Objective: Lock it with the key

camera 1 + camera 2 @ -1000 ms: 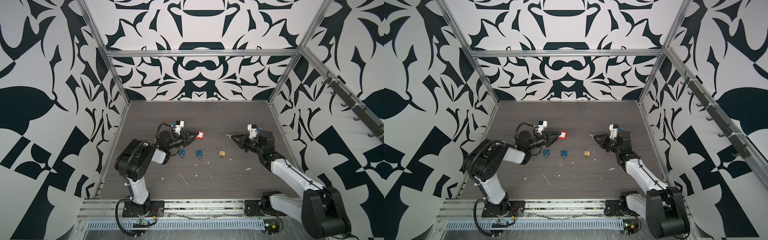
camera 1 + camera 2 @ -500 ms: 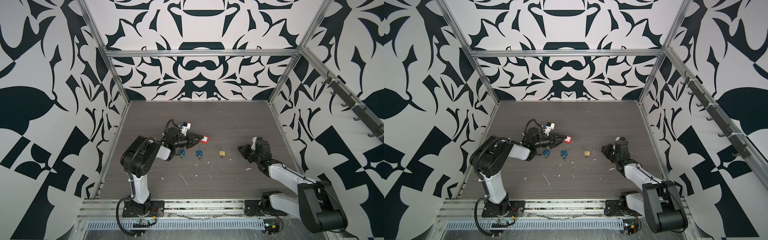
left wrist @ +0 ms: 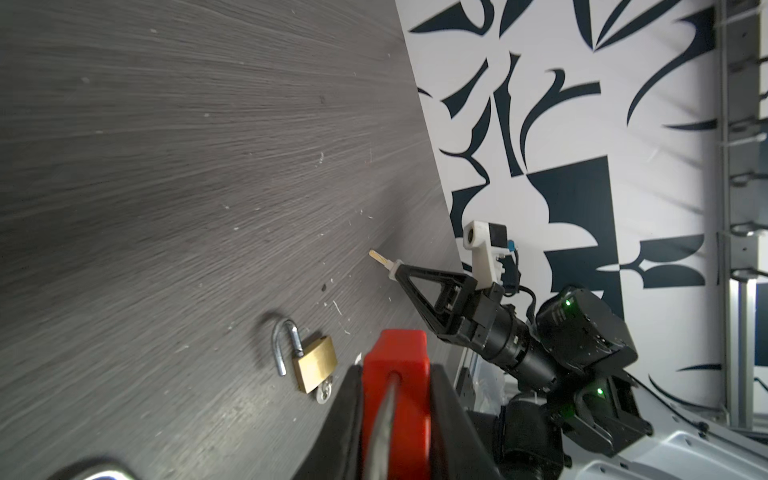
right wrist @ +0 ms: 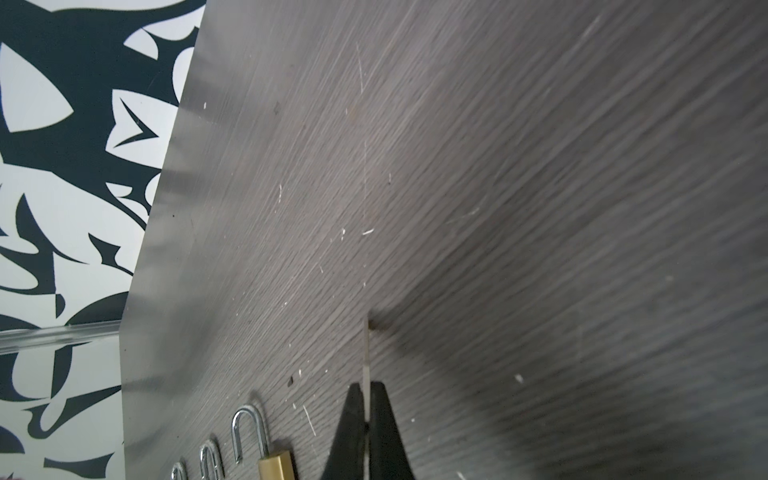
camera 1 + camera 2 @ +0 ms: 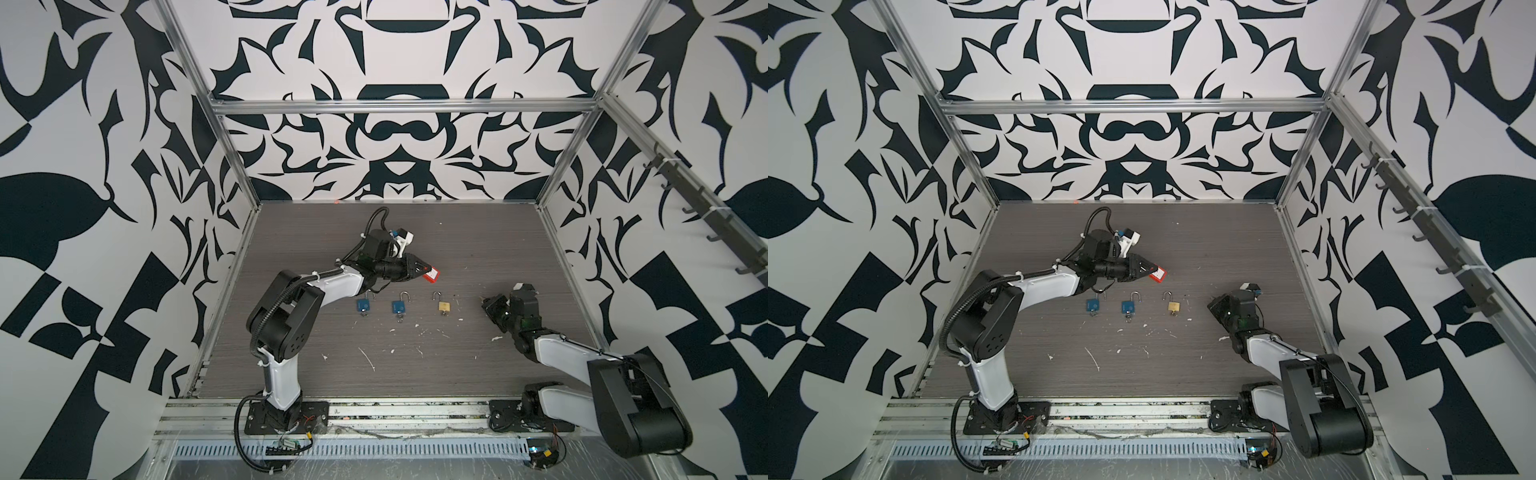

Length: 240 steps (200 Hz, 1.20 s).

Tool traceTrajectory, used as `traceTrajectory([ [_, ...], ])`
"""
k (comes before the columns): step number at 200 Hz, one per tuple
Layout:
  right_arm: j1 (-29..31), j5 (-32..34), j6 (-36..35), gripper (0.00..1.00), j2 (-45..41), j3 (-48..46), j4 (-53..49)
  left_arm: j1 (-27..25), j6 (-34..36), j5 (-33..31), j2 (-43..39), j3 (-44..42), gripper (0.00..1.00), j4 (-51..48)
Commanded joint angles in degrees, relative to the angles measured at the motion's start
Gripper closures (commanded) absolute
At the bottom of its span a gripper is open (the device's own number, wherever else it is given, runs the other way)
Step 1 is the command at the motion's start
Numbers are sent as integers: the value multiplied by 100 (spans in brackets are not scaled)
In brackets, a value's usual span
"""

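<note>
My left gripper (image 5: 427, 271) is shut on a red padlock (image 5: 433, 274), held above the table behind the row of locks. In the left wrist view the red padlock (image 3: 395, 374) sits between the two black fingers (image 3: 345, 419), its grey shackle running back toward the camera. My right gripper (image 5: 487, 302) is low at the right of the table, shut on a thin key. That key (image 4: 367, 353) shows edge-on past the fingertips, and its tan blade (image 3: 379, 258) points toward the middle of the table. A wide gap separates key and red padlock.
Two blue padlocks (image 5: 364, 305) (image 5: 399, 306) and a brass padlock (image 5: 444, 306) lie in a row on the dark wood table (image 5: 415, 374), shackles open. White scraps litter the table in front of them. Patterned walls enclose the table on three sides.
My left gripper has carried the red padlock to the right, over the row of locks. My right gripper with the key has dropped lower and drawn back to the right.
</note>
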Motion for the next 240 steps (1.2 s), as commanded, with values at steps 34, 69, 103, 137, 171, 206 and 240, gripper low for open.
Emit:
traceTrajectory([
  [34,-53,467,342,100,396,-264,605,-235,1868,403,810,1679,100,-2386],
  [69,-95,266,333,97,548,-277,580,-367,2519,832,1369,2460,100,-3164],
  [103,-104,262,247,90,384,-333,356,-629,3263,848,1965,3423,100,-4264],
  [137,-128,162,177,87,218,-379,99,-793,3598,926,2505,4149,100,-4813],
  [171,-146,76,122,72,131,-394,35,-854,3763,1255,2808,4596,100,-4986],
  [206,-181,-46,131,64,-182,-392,-192,-970,4295,1319,3334,5457,100,-5847],
  [240,-191,180,80,64,-1274,-382,-1116,-970,4420,1430,3798,5967,100,-6061],
])
